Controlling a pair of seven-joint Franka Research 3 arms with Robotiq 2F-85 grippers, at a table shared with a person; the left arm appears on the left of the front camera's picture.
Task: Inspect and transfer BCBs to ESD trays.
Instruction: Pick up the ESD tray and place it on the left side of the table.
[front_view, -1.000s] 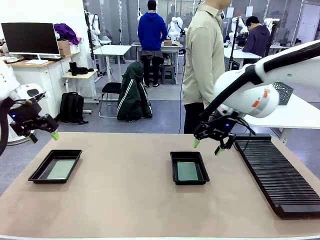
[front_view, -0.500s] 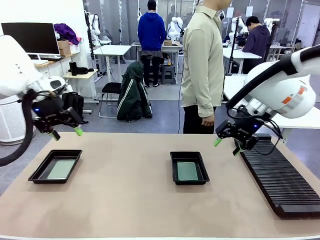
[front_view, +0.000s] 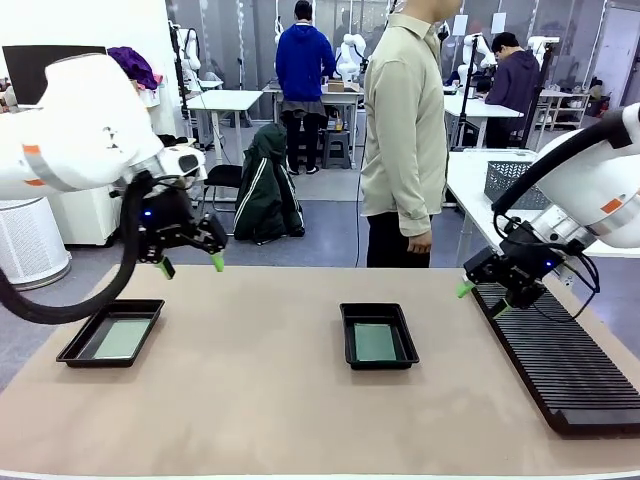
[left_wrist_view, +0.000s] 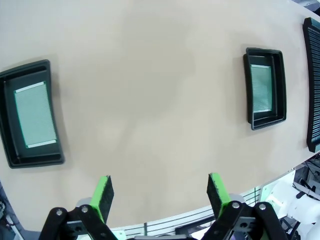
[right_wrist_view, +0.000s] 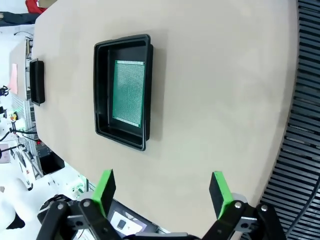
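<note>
We see two ESD trays on the tan table (front_view: 250, 400), each w/ one BCB lying flat inside. The left tray (front_view: 110, 332) sits at about 9 o'clock of the table in the front view, w/ its BCB (front_view: 121, 338) inside the rim. The mid tray (front_view: 378, 336) sits near table centre, slightly toward 3 o'clock, w/ its BCB (front_view: 375, 342) flat on the tray floor.

Our left gripper (front_view: 189, 265) hangs in the air above the table's far edge, at about 1 o'clock from the left tray, well apart from it. Fingers spread, nothing between the green pads. In the left wrist view the same gripper (left_wrist_view: 159, 192) looks down on bare table, w/ one tray (left_wrist_view: 31, 113) at 10 o'clock & the other (left_wrist_view: 265, 88) at 2 o'clock, boards in both.

Our right gripper (front_view: 480, 298) hovers at the far-left corner of the black slotted rack (front_view: 560, 350), at 3 o'clock from the mid tray, apart from it. Pincer released, empty. In the right wrist view the gripper (right_wrist_view: 162, 192) shows wide-spread pads over bare table, the tray (right_wrist_view: 122, 90) at 11 o'clock w/ its BCB (right_wrist_view: 129, 92) inside, & the rack (right_wrist_view: 305, 115) along 3 o'clock.

A person (front_view: 405, 130) stands at the far side, at 12 o'clock, arm hanging down.
</note>
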